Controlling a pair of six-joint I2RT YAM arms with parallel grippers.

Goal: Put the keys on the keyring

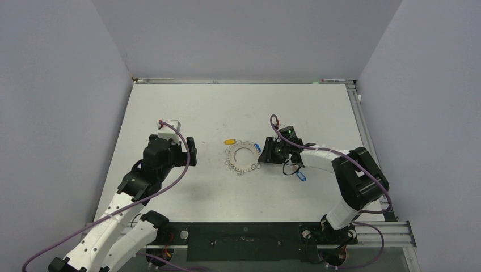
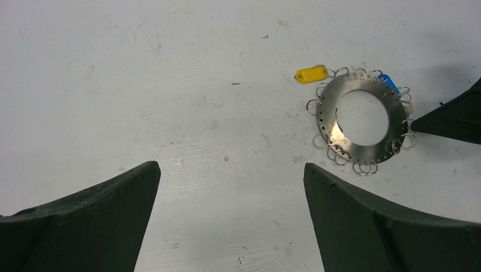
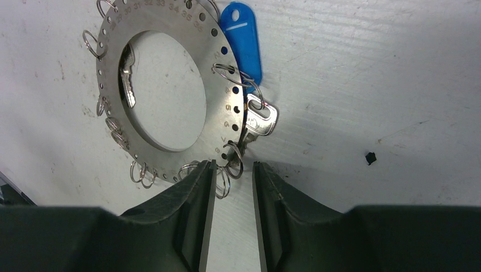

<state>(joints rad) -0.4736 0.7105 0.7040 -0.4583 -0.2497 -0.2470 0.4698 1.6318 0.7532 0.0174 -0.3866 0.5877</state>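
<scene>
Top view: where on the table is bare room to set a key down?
Bare: the far half of the table, behind the keyring, and the near strip in front of it. Crowded: the keyring's right side, with the right gripper and a blue tag at its rim.

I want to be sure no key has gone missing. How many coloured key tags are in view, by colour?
Blue tags: 2, one at the keyring, the other lying apart.
Yellow tags: 1, at the keyring.
Total: 3.
</scene>
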